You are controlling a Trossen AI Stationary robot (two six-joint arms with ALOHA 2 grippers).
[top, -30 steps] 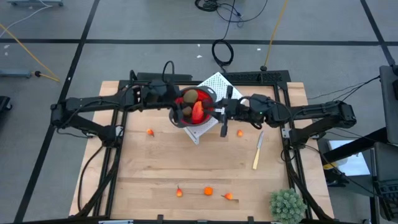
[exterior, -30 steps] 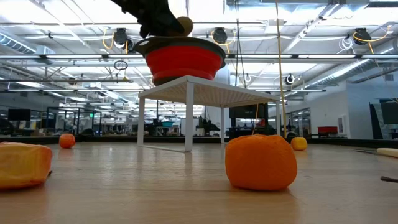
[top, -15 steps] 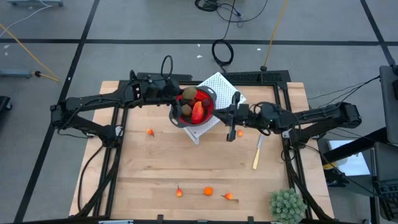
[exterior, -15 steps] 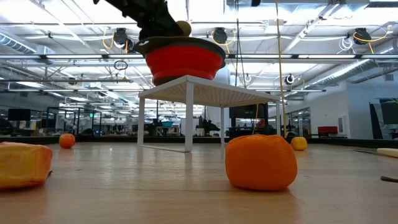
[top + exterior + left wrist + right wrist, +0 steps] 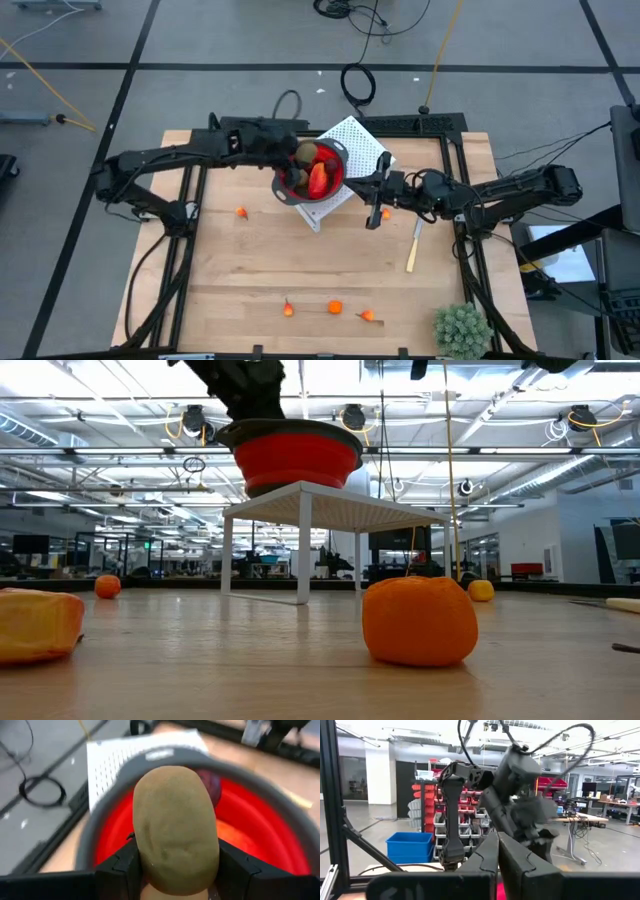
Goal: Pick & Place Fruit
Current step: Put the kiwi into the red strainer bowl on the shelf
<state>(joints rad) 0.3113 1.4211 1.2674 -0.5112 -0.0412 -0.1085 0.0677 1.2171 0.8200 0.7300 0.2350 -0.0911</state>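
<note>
My left gripper (image 5: pixel 293 155) is shut on an olive-brown oval fruit (image 5: pixel 175 830) over the red bowl (image 5: pixel 330 190). The grey-rimmed bowl stands on a white perforated stand (image 5: pixel 355 138). In it lie a long red-orange fruit (image 5: pixel 318 178), a second olive-brown oval (image 5: pixel 300 178) and a dark red ball (image 5: pixel 211 785). My right gripper (image 5: pixel 377 192) hangs shut and empty to the right of the bowl. Small orange fruits rest on the table (image 5: pixel 241 212) (image 5: pixel 386 213) (image 5: pixel 335 307). My left gripper pinches the olive-brown oval by its two long sides (image 5: pixel 142 855), one finger (image 5: pixel 120 867) on each side. The fingers come from the table's left, slanting down. The fruit stands clear between them, above the bowl's inside.
A knife with a pale yellow handle (image 5: pixel 414 243) lies right of centre. A spiky green plant ball (image 5: pixel 462 330) sits at the near right corner. Three more small orange pieces (image 5: pixel 288 308) (image 5: pixel 368 316) lie near the front edge. In the low view a big orange piece (image 5: pixel 418 620) stands close.
My right gripper has drawn back from the bowl toward the table's right edge and sunk a little. My left gripper has sunk a little and turned; the oval fruit, which showed above the rim in the low view, no longer shows there.
</note>
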